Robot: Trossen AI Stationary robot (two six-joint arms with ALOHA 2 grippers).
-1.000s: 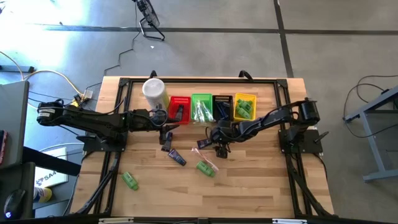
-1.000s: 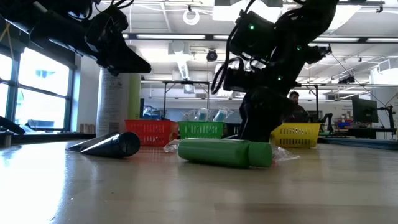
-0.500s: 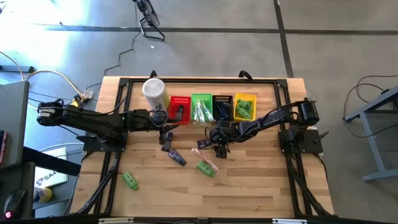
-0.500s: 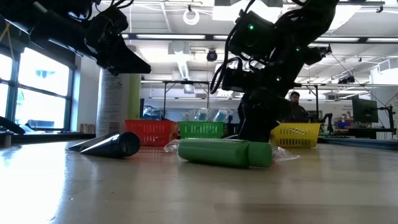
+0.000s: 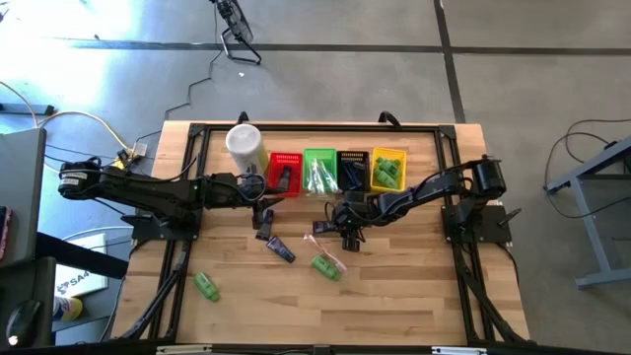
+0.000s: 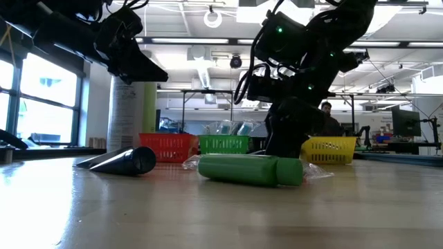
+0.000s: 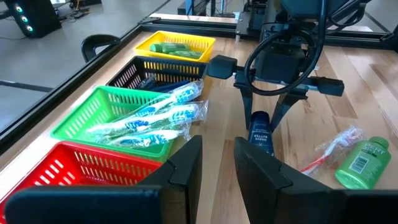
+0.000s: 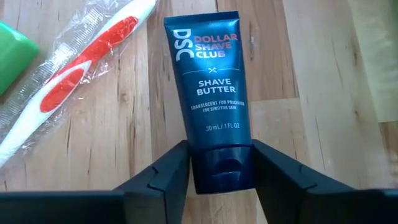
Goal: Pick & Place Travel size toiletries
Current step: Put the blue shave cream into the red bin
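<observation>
A navy shave-butter tube lies flat on the table near its middle, and my right gripper is closing around its cap end; the same tube shows in the left wrist view. A wrapped red toothbrush and a green bottle lie beside it. Another dark tube and a second green bottle lie farther left. My left gripper hovers near the red basket, a narrow gap between its fingers and nothing in it. My right gripper has the tube's dark cap between its two fingers, one on each side. The fingers slant down from the table's right side. The tube lies flat on the wood, its body pointing away from the gripper.
Red, green, black and yellow baskets stand in a row at the far side, the green one holding wrapped toothbrushes. A tall white canister stands left of them. A black frame runs round the table.
</observation>
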